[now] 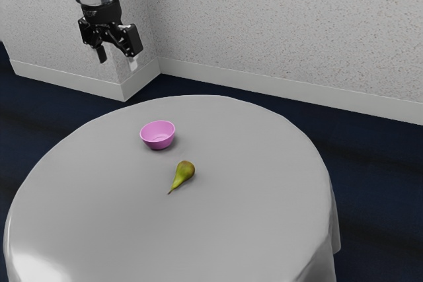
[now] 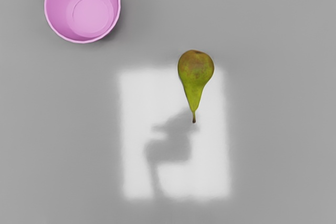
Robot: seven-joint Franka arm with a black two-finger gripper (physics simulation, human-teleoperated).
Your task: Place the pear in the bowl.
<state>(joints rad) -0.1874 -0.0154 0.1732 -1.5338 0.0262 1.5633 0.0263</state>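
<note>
Exterior view: the black two-finger gripper (image 1: 117, 59) was raised clear of the round table (image 1: 251, 229), fingers apart, presumably for approach clearance. The green pear (image 1: 184, 172) lay on its side on the tablecloth, outside the pink bowl (image 1: 158, 135); its tapered body probably favoured that pose.

Wrist view: the bowl's rim was partly cut off; the shadow's (image 2: 170, 148) outline was blurred.

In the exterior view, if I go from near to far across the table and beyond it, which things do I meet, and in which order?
Pear → pink bowl → the table's far edge → speckled wall
</note>
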